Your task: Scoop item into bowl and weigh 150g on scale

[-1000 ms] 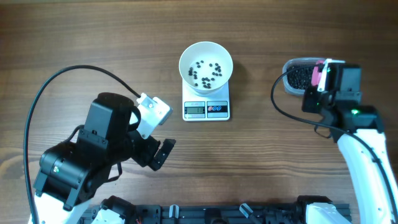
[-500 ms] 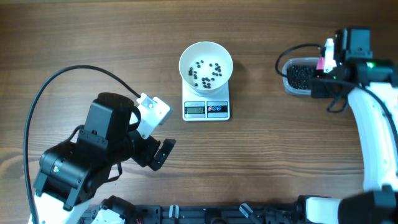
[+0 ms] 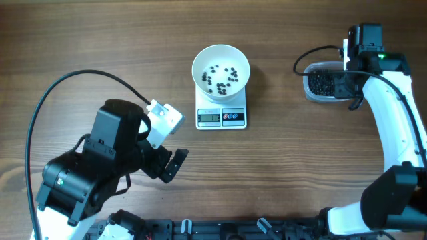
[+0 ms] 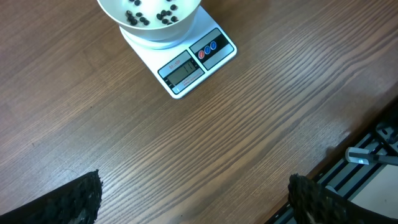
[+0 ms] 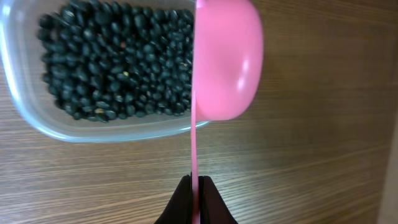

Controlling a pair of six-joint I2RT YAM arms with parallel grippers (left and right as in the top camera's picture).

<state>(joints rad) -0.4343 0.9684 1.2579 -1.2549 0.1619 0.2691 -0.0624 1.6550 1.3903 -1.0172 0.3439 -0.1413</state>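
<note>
We are holding the pink scoop (image 5: 227, 62) sideways over the clear tub (image 5: 37, 118). It could bump the rim and spill black beans (image 5: 118, 62) onto the tabletop (image 3: 300, 173). Our right gripper (image 5: 194, 186) is pinching its thin handle (image 5: 194, 149) tight. Our left gripper (image 4: 193, 199) is gaping wide and holding nothing. Few beans are lying in the white bowl (image 3: 221, 53) on the scale (image 3: 221, 117), off to the left.

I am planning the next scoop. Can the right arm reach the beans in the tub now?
Probably yes: the right gripper holds the scoop at the rim of the open tub; nothing covers the beans.
</note>
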